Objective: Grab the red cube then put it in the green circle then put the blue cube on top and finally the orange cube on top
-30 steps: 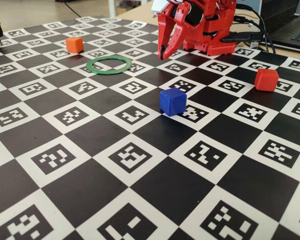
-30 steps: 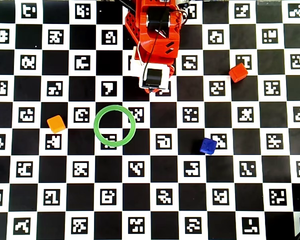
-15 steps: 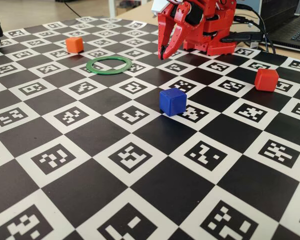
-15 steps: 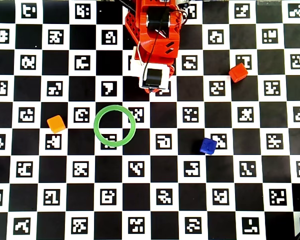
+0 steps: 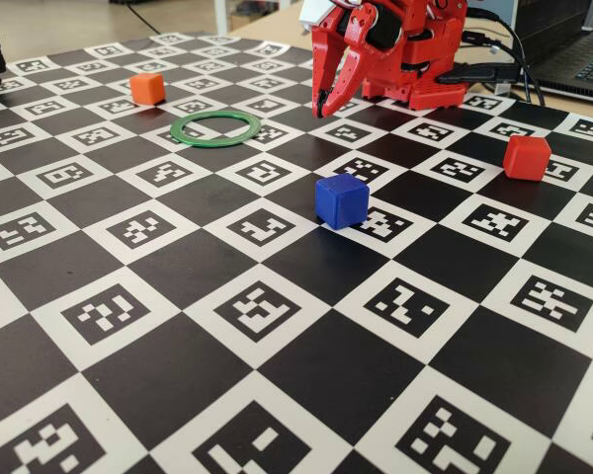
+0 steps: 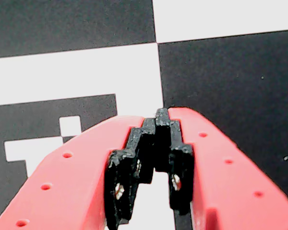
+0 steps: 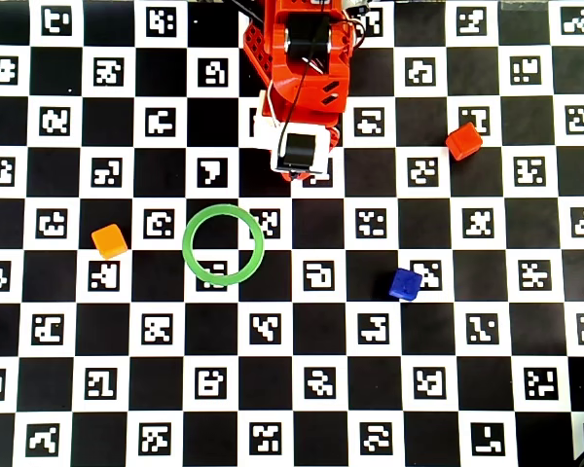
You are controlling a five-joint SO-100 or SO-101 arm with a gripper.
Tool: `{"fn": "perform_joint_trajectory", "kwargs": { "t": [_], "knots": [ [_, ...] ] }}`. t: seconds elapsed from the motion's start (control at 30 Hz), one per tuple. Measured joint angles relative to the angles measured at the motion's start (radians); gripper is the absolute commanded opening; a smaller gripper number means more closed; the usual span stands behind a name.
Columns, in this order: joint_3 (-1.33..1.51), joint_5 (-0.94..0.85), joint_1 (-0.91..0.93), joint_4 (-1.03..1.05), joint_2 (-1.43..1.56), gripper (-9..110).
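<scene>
1. From where I stand, the gripper (image 5: 323, 104) is folded in close to the arm's base (image 5: 430, 91), tips pointing down at the checkered mat (image 5: 277, 395). In the wrist view its fingers (image 6: 134, 158) are pressed together at the tips with nothing between them.

2. Taking the green circle (image 7: 223, 244) as the landmark in the overhead view: it lies flat and empty on the mat. The gripper sits above it and a little to the right, near but not over it.

3. The red cube (image 7: 463, 142) is well to the right of the circle and higher up. This is the first one to fetch, and it is untouched, so I judge that no step of the task is done yet.

4. The blue cube (image 7: 405, 284) is to the right of the circle and slightly lower, between the circle and the right edge. The orange cube (image 7: 109, 240) sits just left of the circle, level with it.

5. What could go wrong:
   - The red cube lies turned askew to the mat's squares, so jaws closing on its corners could twist or squirt it away.
   - Red and orange look alike; picking the nearer orange cube first would spoil the stacking order.
   - The thin ring could slide if a cube or fingertip nudges it during placing.
</scene>
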Motion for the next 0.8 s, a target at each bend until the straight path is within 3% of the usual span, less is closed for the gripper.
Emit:
{"fn": "perform_joint_trajectory", "kwargs": {
  "t": [0.43, 0.67, 0.8],
  "knots": [
    [0.0, 0.041, -0.005, 0.0, 0.0, -6],
    [-0.041, 0.212, -0.107, 0.005, -0.089, -6],
    [-0.236, 0.348, -0.172, 0.038, -0.273, -3]
  ]
}}
